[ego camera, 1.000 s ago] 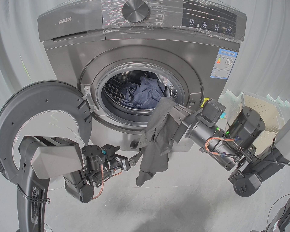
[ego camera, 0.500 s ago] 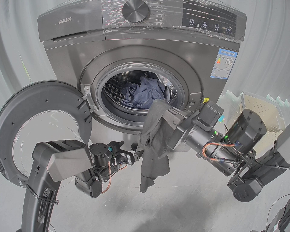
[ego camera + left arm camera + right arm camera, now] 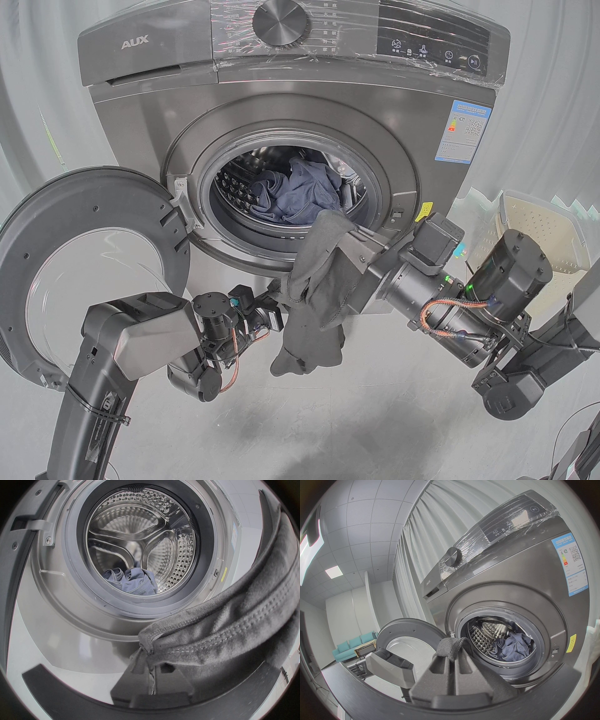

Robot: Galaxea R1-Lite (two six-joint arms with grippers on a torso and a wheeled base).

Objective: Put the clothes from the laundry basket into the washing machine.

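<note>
Right, over on the left the round door point(image 3: 69, 206) of the washing machine point(image 3: 375, 106) is swung wide open. Just beside it, low in front of the machine, the left gripper point(image 3: 152, 680) has its fingers pinched together on the left side edge of the dark grey garment point(image 3: 319, 281), partway up. That garment hangs in the air below the mouth of the drum point(image 3: 234, 184), its bottom bunched up above the floor. Behind it, inside the drum, a heap of blue clothes point(image 3: 300, 190) lies on the bottom. On to the right: the right gripper point(image 3: 455, 670) is clamped tight on the top of the garment, right at the lower lip of the opening. Far right, the beige laundry basket point(image 3: 550, 231) stands beside the machine.
</note>
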